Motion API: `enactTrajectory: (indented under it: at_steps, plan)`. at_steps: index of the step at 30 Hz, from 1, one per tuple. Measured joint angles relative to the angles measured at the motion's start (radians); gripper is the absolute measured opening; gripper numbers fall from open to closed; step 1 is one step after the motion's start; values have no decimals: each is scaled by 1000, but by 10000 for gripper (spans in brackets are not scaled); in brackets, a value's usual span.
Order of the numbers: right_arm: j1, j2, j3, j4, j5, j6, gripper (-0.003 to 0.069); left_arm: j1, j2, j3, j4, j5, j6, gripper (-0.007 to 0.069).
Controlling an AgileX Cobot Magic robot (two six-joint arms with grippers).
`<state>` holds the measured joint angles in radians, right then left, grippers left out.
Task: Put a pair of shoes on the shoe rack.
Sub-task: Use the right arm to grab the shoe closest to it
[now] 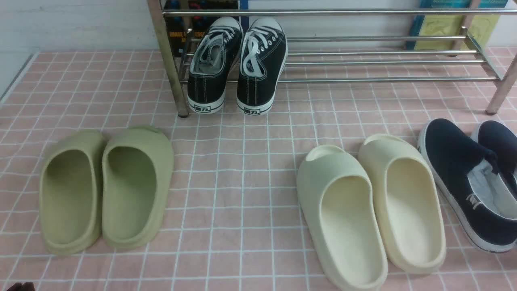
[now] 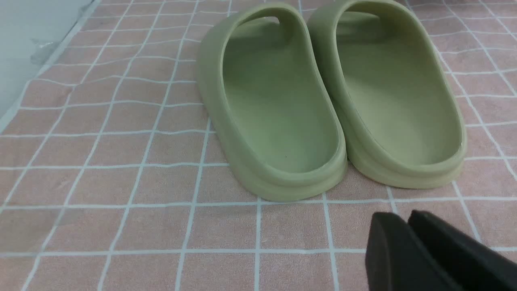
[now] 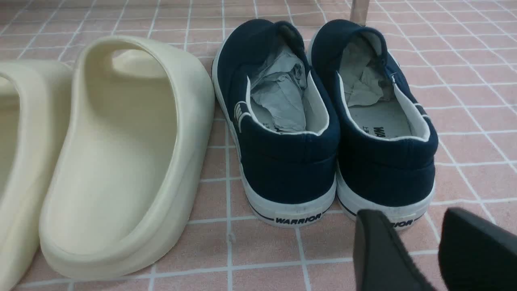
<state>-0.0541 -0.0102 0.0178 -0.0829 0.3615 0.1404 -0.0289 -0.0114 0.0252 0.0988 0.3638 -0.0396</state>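
Note:
The two navy slip-on shoes (image 1: 464, 178) with white soles stand side by side on the pink checked cloth at the far right, partly cut off by the front view's edge. They show whole in the right wrist view (image 3: 323, 121), with crumpled grey paper inside. My right gripper (image 3: 412, 218) is open and empty, just behind the heel of the outer navy shoe. My left gripper (image 2: 404, 220) is shut and empty, behind the green slides. The chrome shoe rack (image 1: 363, 60) stands at the back. Only the tip of my left gripper shows in the front view.
Black lace-up sneakers (image 1: 238, 64) rest on the rack's left end. Green foam slides (image 1: 107, 188) lie at the front left, also in the left wrist view (image 2: 331, 97). Cream slides (image 1: 371, 210) lie next to the navy shoes, also in the right wrist view (image 3: 117, 153). A rack leg (image 1: 501, 87) stands near the navy shoes.

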Motion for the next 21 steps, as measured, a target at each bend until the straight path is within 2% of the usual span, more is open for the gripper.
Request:
enactTrajectory:
  at_steps: [21]
  plan:
    - [0, 0, 0, 1, 0, 0, 240, 0, 0, 0, 0, 0, 0, 104]
